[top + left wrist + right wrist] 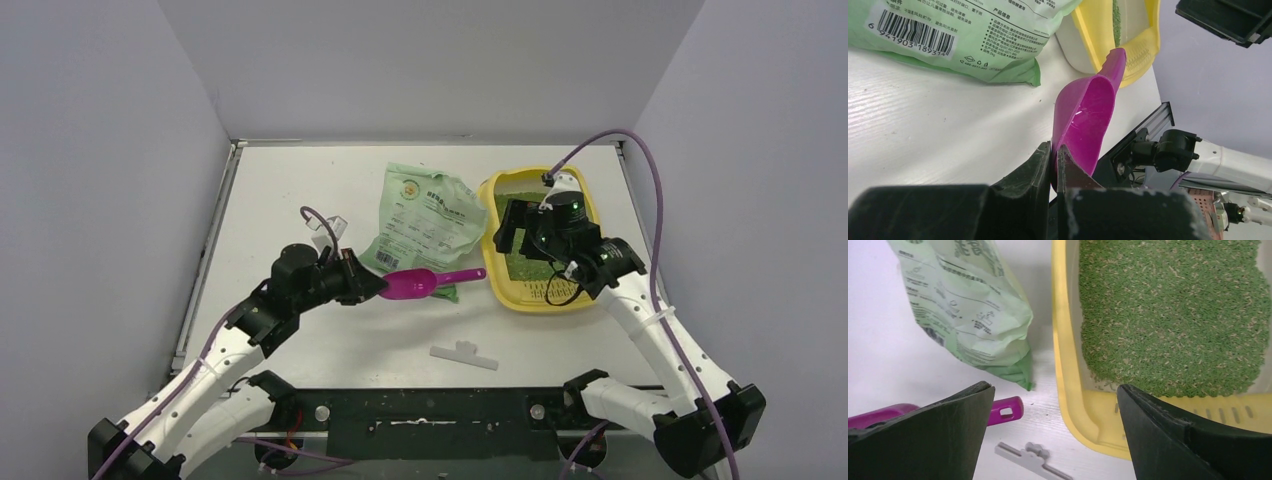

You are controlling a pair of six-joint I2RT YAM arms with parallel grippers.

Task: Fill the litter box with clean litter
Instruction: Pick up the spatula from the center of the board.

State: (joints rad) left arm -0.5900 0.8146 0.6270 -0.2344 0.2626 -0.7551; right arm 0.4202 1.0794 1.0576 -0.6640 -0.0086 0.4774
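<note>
The shallow yellow plastic litter box [515, 290] sits at 2 o'clock on our bench [330, 340], green litter [1173, 315] covering its floor. Our right gripper [1054, 389] gapes empty above it. At its 9 o'clock our left gripper [1054, 147] pinches a magenta plastic scoop [420, 283] by the bowl, probably offering the handle.

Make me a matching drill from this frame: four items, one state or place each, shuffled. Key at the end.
Items
1. magenta scoop
2. green bag
3. litter box
4. white clip

States
A. holds green litter
B. lies on the table, apart from the rest
C. pinched in the left gripper, bowl empty
D. printed side up, behind scoop and left of yellow tray

Pairs: 1-C, 2-D, 3-A, 4-B
</note>
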